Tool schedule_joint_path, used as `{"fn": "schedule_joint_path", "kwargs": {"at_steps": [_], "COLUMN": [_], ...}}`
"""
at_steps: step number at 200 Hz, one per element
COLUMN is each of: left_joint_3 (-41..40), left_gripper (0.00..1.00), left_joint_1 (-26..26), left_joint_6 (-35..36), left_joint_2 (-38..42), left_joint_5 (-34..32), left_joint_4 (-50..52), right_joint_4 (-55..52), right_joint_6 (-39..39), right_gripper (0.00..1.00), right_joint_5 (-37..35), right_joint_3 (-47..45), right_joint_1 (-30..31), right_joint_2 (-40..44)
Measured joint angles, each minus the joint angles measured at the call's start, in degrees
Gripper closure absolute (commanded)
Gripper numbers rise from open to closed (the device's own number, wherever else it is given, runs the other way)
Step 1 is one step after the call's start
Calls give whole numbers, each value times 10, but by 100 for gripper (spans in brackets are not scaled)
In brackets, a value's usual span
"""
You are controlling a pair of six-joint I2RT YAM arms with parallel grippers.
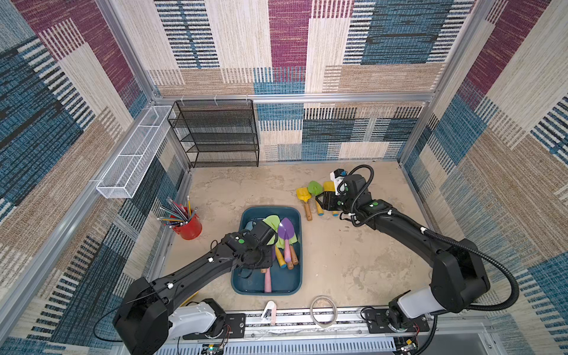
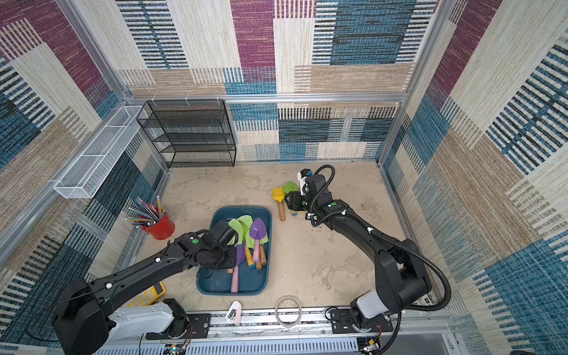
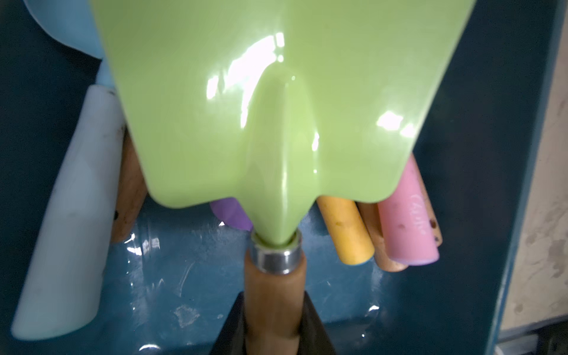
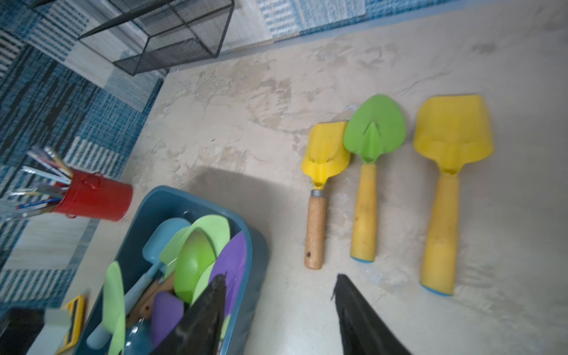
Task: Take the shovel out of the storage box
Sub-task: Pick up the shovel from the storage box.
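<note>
Fingers (image 3: 229, 332) of the left gripper (image 3: 272, 307) are clamped on the wooden handle of a light green shovel (image 3: 276, 107), just below its metal collar. The rest of the handle runs out of the left wrist view. That shovel is inside the storage box (image 1: 282, 281), and its glossy blade fills most of the wrist view, cut off at the edge. It covers all but the ends of a pink handle and a yellow handle, plus a sliver of purple. I cannot tell whether the blade rests on them.

In both top views the wrist hides the left fingers.

The right gripper (image 4: 279, 275) hangs over the bare table with its fingers (image 4: 203, 316) spread and nothing between them. Beside it on the table lie a small yellow shovel (image 4: 316, 215), a green shovel (image 4: 373, 129) and a large yellow shovel (image 4: 451, 132). In a top view the right arm (image 2: 338, 215) hides the large one completely.
</note>
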State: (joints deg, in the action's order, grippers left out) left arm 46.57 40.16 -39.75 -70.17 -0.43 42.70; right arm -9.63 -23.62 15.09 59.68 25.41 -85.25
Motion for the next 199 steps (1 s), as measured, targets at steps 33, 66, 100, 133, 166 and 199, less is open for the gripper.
{"fn": "schedule_joint_path", "kwargs": {"at_steps": [33, 66, 100, 133, 166, 199], "left_joint_3": [3, -14, -51, -88, -124, -169], "left_gripper": [83, 84, 84, 84, 84, 84], "left_joint_1": [-35, -84, -120, -151, -177, -192], "left_joint_6": [12, 16, 10, -15, -56, -114], "left_joint_2": [2, 17, 30, 39, 56, 64], "left_joint_5": [45, 116, 200, 282, 356, 417], "left_joint_4": [-23, -70, -141, -221, -309, -417], "right_joint_4": [65, 155, 271, 373, 445, 498], "right_joint_6": [-47, -105, -169, -226, -262, -295], "right_gripper": [33, 32, 32, 33, 35, 37], "right_joint_5": [102, 195, 275, 331, 361, 384], "right_joint_3": [-48, -103, -166, -199, -201, -192], "right_joint_1": [2, 17, 37, 52, 63, 84], "right_joint_2": [7, 11, 5, -17, -42, -83]}}
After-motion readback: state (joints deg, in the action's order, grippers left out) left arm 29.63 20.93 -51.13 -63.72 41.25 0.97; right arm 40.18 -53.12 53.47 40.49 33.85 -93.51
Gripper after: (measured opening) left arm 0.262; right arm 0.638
